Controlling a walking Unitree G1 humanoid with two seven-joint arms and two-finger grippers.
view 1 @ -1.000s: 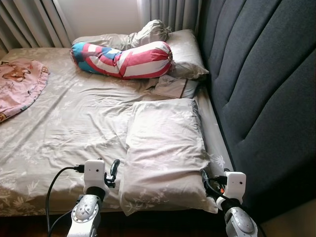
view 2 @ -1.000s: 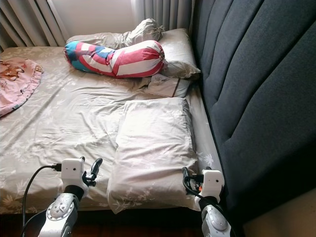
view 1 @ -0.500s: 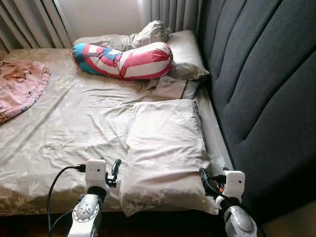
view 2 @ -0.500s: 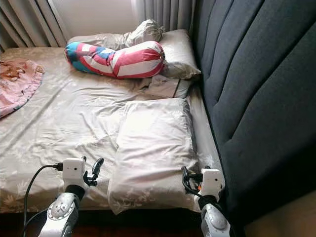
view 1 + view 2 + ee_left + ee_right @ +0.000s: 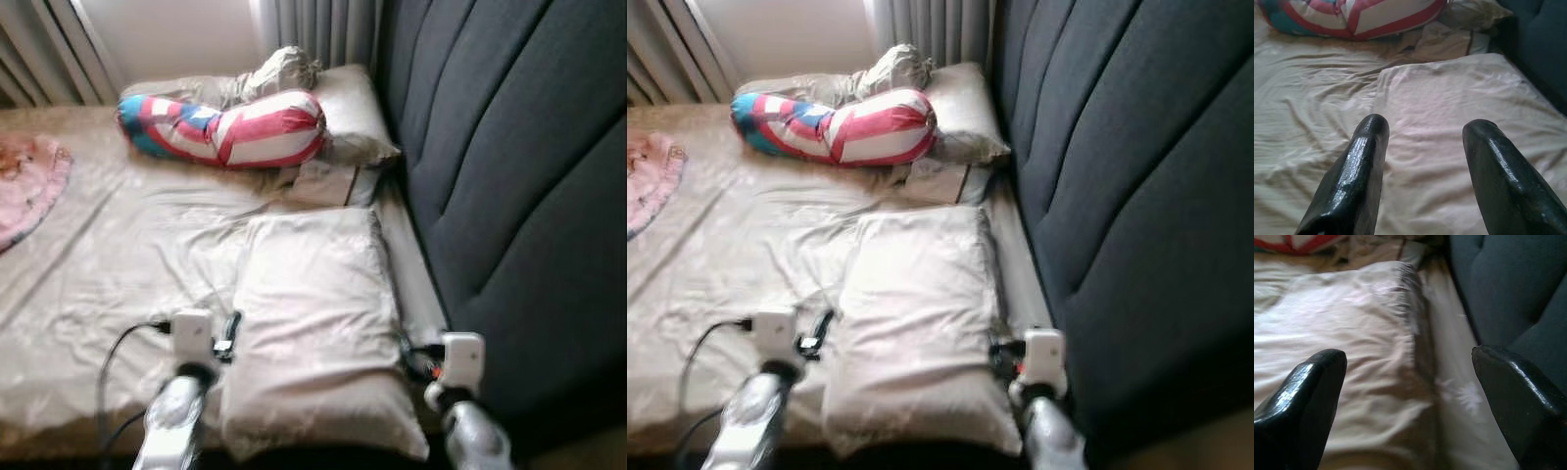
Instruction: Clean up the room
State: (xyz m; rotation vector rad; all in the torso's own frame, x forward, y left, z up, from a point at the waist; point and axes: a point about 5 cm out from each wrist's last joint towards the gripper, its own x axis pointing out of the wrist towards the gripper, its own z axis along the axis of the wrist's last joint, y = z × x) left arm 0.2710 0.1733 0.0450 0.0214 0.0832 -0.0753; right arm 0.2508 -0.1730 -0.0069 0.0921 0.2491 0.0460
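The head views were a little blurred. A bed point(image 5: 118, 255) with a beige leaf-patterned sheet stood against a dark grey padded headboard point(image 5: 509, 166) on the 3 o'clock side. A large beige pillow point(image 5: 318, 313) lay flat on the bed near its front edge, at about 6 o'clock in the view, just beside the headboard.

The left gripper point(image 5: 1422, 134) hovered at the pillow's 9 o'clock edge, low over the sheet, and its fingers point(image 5: 1359, 166) were spread apart, grasping nothing. The right gripper point(image 5: 1410, 362) was at the pillow's 3 o'clock corner, between the pillow and the headboard. Its fingers point(image 5: 1308, 391) were also released and wide apart, with the pillow's edge seen between them.

At 12 o'clock, far from the grippers, a bolster point(image 5: 230, 129) with red, white and blue stripes lay across the bed. Behind it was a second beige pillow point(image 5: 348, 113) and a crumpled beige cloth point(image 5: 279, 69). A small folded cloth point(image 5: 328, 181) lay between the bolster and the large pillow. A pink blanket point(image 5: 29, 181) was at 10 o'clock. Grey curtains point(image 5: 323, 29) hung behind the bed.
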